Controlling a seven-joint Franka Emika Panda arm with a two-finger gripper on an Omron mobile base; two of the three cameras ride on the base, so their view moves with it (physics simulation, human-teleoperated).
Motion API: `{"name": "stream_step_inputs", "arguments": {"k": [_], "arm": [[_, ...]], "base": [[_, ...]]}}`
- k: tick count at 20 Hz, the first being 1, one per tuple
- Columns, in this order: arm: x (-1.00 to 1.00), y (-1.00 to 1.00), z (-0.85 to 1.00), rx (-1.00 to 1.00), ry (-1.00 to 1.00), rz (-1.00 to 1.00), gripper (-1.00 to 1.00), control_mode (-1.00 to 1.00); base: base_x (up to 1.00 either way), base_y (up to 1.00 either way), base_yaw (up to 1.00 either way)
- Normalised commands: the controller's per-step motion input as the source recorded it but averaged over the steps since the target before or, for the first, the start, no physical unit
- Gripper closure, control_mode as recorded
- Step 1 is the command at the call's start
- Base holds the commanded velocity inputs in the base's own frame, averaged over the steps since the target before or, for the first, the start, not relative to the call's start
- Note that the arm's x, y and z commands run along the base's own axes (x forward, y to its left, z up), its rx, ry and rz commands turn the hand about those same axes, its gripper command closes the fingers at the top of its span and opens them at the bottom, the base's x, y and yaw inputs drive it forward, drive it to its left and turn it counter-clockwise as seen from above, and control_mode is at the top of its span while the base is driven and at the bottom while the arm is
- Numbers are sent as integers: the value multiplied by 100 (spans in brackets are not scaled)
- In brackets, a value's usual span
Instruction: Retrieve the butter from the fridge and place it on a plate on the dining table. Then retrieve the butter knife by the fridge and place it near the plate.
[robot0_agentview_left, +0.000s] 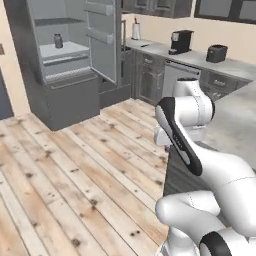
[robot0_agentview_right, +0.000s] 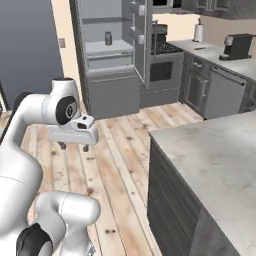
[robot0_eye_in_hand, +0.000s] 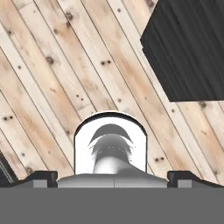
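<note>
Standing open: fridge (robot0_agentview_left: 60, 65), door swung wide
Fridge shelf: grey jar (robot0_agentview_left: 58, 41)
Gripper (robot0_agentview_right: 73, 145): near dining tabletop (robot0_agentview_right: 220, 160), well away from fridge, over wooden floor (robot0_agentview_left: 75, 185); finger spread unclear

One fridge (robot0_agentview_left: 60, 60) stands with its door open, and one grey lidded jar (robot0_agentview_left: 58, 41) sits on a fridge shelf. Along the back surface (robot0_agentview_left: 200, 57) are one coffee machine (robot0_agentview_left: 180, 42), one toaster (robot0_agentview_left: 216, 53) and one paper towel roll (robot0_agentview_left: 136, 31). One marble-topped dining table (robot0_agentview_right: 215, 160) stands nearby.
</note>
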Motion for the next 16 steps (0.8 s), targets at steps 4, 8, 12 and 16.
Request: {"name": "stream_step_inputs", "arguments": {"k": [4, 8, 12, 16], "arm": [[0, 0, 0, 0, 0, 0, -100, 100], [0, 0, 0, 0, 0, 0, -100, 100], [0, 0, 0, 0, 0, 0, -100, 100], [0, 0, 0, 0, 0, 0, -100, 100]], "base": [[100, 99, -58], [100, 100, -53], [100, 100, -51], [100, 100, -51]]}}
